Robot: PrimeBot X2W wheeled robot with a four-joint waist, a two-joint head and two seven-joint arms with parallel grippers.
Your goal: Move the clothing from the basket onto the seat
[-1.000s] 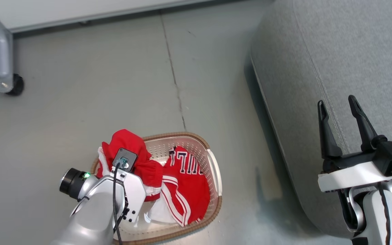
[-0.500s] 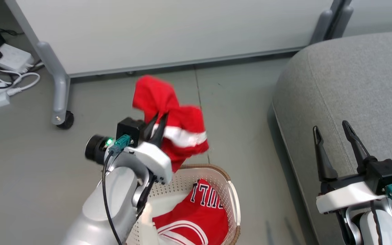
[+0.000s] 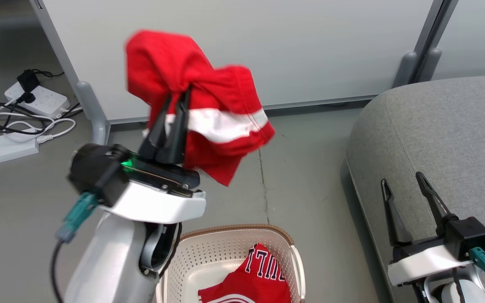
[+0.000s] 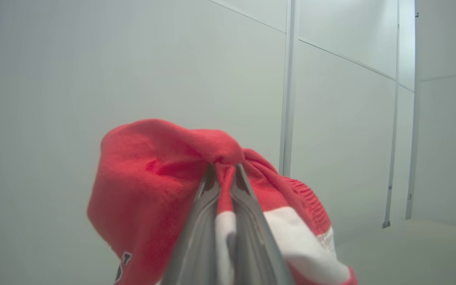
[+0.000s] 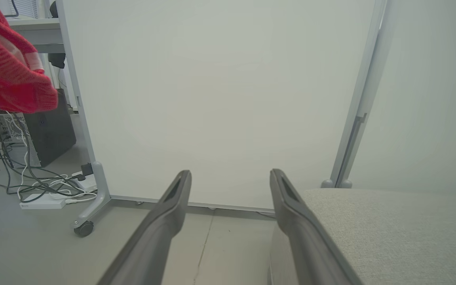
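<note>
Grey floor (image 3: 310, 181), one seam running near to far, ends at a white partition panel (image 3: 293, 46) on grey legs. The grey seat (image 3: 449, 134) bulks at the right. The basket (image 3: 234, 229) sits near, centre, holding a lettered red jersey (image 3: 263, 277). High above it the left gripper (image 3: 179, 94) pinches a red garment (image 3: 225, 126). The right gripper (image 3: 401, 177) stands spread and empty by the seat. Power strips (image 3: 40, 97) and cables lie far left.
</note>
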